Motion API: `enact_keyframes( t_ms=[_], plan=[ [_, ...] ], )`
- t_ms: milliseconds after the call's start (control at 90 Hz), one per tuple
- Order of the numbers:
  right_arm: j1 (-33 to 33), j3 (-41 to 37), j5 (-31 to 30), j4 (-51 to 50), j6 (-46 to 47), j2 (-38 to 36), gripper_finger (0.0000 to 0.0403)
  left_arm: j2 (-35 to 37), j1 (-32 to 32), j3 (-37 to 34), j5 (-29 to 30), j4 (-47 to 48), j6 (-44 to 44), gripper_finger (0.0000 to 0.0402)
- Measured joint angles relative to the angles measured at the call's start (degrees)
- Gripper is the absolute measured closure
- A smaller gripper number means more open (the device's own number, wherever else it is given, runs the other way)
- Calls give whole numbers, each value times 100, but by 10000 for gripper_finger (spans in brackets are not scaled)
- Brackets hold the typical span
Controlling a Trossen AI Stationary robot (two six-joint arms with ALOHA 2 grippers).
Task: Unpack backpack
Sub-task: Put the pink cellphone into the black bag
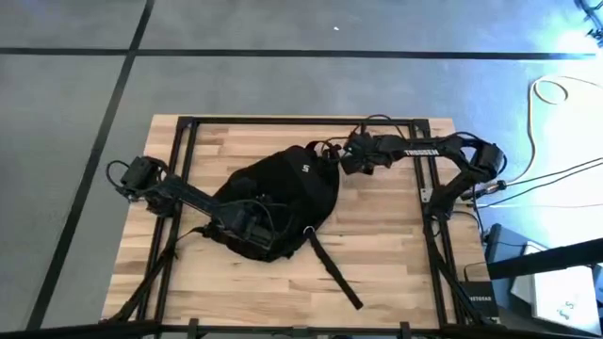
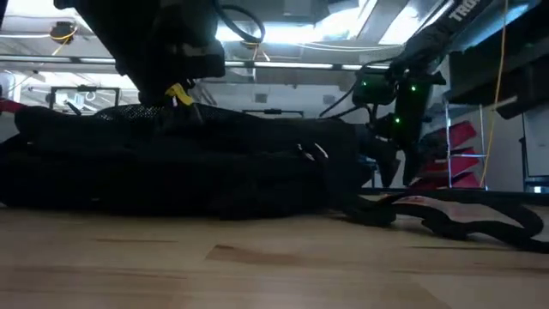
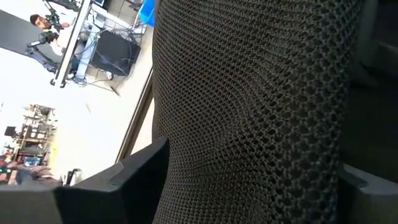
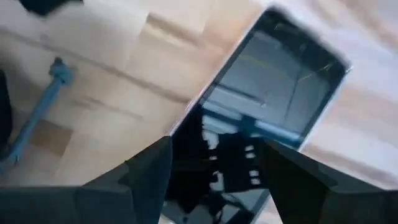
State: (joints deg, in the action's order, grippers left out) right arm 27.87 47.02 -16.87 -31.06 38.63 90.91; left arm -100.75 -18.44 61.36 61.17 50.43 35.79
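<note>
The black backpack (image 1: 283, 193) lies flat in the middle of the wooden table, one strap (image 1: 334, 273) trailing toward the near edge. My left gripper (image 1: 252, 221) is over the backpack's near left part, with black mesh fabric (image 3: 249, 93) filling the space between its fingers. My right gripper (image 1: 350, 155) is at the backpack's far right corner. It is shut on a dark-screened phone (image 4: 267, 93), seen over bare wood in the right wrist view. My left gripper has a broad mesh-covered part of the backpack (image 3: 186, 162) between its two fingers, which stand wide apart on either side of it. Which part of the backpack this is, I cannot tell. My right gripper pinches the phone by its two long edges near one end (image 4: 205, 155). The rest of the phone reaches out past the fingertips above the tabletop.
A black metal frame (image 1: 184, 127) runs around the tabletop. The loose strap (image 2: 463, 215) lies on the wood to the backpack's right. A blue cord-like piece (image 4: 37, 112) lies on the wood near the right gripper. Bare wood shows along the near edge.
</note>
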Motion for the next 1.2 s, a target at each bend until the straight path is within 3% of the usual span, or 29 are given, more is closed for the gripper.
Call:
enact_keyframes(
  t_ms=[278, 478, 622, 844, 967, 1067, 1200],
  plan=[
    [-92, -494, 207, 373, 201, -24, 180, 0, 0, 0, -59, 8, -22, 121],
    [-740, -605, 150, 350, 346, -54, 180, 0, -7, 0, -116, 31, -34, 121],
    [-1688, -642, 174, 192, 767, -177, 180, 0, -8, 0, -110, 232, 61, 121],
    [-3670, -653, 215, -671, 1914, -415, 180, 0, -7, -2, -104, 400, 175, 121],
    [-4666, -711, -144, -1158, 2898, -781, 180, 0, -7, 0, -58, 400, 173, 121],
    [-5392, -665, -529, -869, 3745, -1231, 175, 0, 0, -2, -50, 400, 175, 121],
    [-6289, -671, -1204, -775, 4605, -1414, 130, 0, 0, 0, -36, 398, 175, 121]
  ],
)
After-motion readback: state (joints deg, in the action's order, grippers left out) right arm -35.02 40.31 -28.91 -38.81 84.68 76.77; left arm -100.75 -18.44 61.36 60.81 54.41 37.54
